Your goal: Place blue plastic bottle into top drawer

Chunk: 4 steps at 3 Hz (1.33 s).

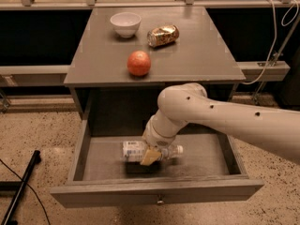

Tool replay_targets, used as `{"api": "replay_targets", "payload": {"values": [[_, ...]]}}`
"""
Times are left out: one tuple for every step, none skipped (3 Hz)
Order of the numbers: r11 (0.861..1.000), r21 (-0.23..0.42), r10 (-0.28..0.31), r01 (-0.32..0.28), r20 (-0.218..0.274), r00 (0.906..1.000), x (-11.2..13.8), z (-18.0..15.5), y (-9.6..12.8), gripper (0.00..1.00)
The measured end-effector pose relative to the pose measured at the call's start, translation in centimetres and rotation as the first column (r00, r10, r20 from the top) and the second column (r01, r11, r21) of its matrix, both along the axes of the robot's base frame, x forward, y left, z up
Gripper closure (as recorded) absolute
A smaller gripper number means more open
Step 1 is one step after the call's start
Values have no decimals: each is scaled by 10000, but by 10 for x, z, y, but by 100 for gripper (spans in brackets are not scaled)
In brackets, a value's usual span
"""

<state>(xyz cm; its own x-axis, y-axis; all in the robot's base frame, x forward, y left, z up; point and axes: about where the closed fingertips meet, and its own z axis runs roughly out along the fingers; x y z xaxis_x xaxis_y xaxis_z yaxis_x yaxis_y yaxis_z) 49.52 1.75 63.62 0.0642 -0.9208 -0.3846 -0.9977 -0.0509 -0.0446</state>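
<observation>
The blue plastic bottle [133, 151] lies on its side inside the open top drawer [154, 193], its white cap [178, 150] pointing right. My gripper [151, 154] reaches down into the drawer from the right and is opening around the bottle's middle; one tan finger pad [149, 157] shows across its front. The bottle is just above the drawer floor, with a dark shadow under it. My white arm [225, 118] hides the rest of the gripper.
On the grey table top [197, 55] stand a white bowl [125, 23], a gold-brown can [163, 35] on its side and an orange fruit [139, 63]. The drawer front has a small knob [160, 201]. A black pole [18, 191] lies on the floor at left.
</observation>
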Motion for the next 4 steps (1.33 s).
{"api": "replay_targets", "payload": {"values": [[9999, 160, 24, -27, 144, 9999, 7, 9, 2, 4], [9999, 160, 25, -27, 144, 9999, 7, 9, 2, 0], [9999, 116, 12, -14, 214, 9998, 6, 14, -2, 0], [10000, -44, -34, 36, 472, 9989, 0, 32, -17, 0]]}}
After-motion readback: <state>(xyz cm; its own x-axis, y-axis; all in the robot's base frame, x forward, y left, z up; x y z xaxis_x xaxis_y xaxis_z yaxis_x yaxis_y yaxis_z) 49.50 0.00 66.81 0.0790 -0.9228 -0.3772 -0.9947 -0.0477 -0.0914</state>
